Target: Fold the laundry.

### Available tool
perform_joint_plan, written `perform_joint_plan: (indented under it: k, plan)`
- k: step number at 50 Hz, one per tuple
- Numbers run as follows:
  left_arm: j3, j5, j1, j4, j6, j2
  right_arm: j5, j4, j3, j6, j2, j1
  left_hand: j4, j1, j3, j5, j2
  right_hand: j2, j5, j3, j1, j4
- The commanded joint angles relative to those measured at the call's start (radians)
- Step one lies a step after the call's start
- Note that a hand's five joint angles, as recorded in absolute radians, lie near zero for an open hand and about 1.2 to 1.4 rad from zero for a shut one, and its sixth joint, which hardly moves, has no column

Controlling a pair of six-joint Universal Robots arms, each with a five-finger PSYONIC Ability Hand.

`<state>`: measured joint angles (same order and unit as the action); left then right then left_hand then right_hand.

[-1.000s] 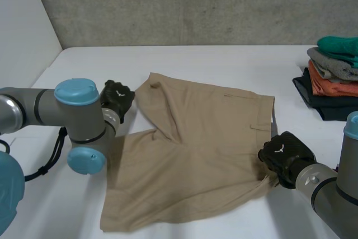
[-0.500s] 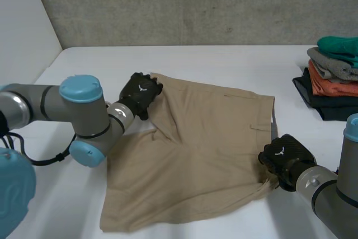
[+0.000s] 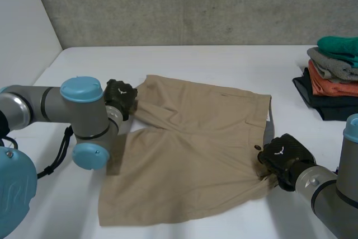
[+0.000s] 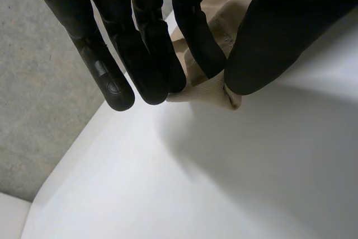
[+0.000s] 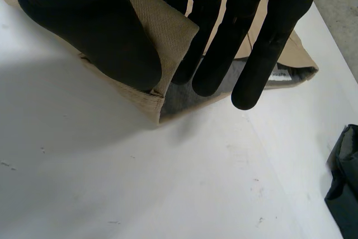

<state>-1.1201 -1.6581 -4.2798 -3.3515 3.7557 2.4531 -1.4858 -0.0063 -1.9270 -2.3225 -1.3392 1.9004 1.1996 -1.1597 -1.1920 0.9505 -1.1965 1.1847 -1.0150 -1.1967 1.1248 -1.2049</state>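
Head: shorts (image 3: 190, 149) are laid flat on a white table (image 3: 224, 60) backed by a concrete wall (image 3: 196, 4); a clothes stack (image 3: 333, 76) is set at its right.
Left wrist: a shorts corner is pinched by the left hand (image 4: 279, 32).
Right wrist: the waistband corner is pinched by the right hand (image 5: 95, 32).

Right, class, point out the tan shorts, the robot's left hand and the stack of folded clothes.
tan shorts (image 3: 190, 149): head view, mid fabric.
left hand (image 3: 120, 94): head view, its back.
stack of folded clothes (image 3: 335, 85): head view, orange layer.
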Motion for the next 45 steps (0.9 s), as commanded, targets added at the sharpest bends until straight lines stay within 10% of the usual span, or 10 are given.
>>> perform_joint_plan:
  k: [1, 12, 28, 45]
  plan:
    - [-0.035, -0.051, 0.012, 0.004, -0.002, -0.019, -0.001, 0.000, -0.006, -0.002, 0.000, 0.000, 0.197, -0.237, -0.204, 0.271, -0.200, 0.212, -0.207, -0.200, 0.271, -0.191]
    - [-0.189, -0.140, 0.044, 0.052, -0.017, -0.211, -0.001, 0.000, -0.004, -0.031, -0.002, 0.002, -0.692, 0.652, 0.684, -0.617, 0.689, 0.212, -0.207, -0.200, 0.271, -0.191]
    - [-0.716, -0.039, 0.198, 0.313, -0.364, -0.822, -0.002, -0.029, 0.026, -0.231, 0.000, -0.003, -0.569, 0.529, 0.562, -0.495, 0.566, 0.212, -0.207, -0.200, 0.271, -0.191]
    - [-0.869, -0.065, 0.232, 0.270, -0.386, -0.747, -0.007, -0.092, 0.028, -0.310, 0.011, -0.044, -0.599, 0.559, 0.591, -0.524, 0.595, 0.212, -0.207, -0.200, 0.271, -0.191]
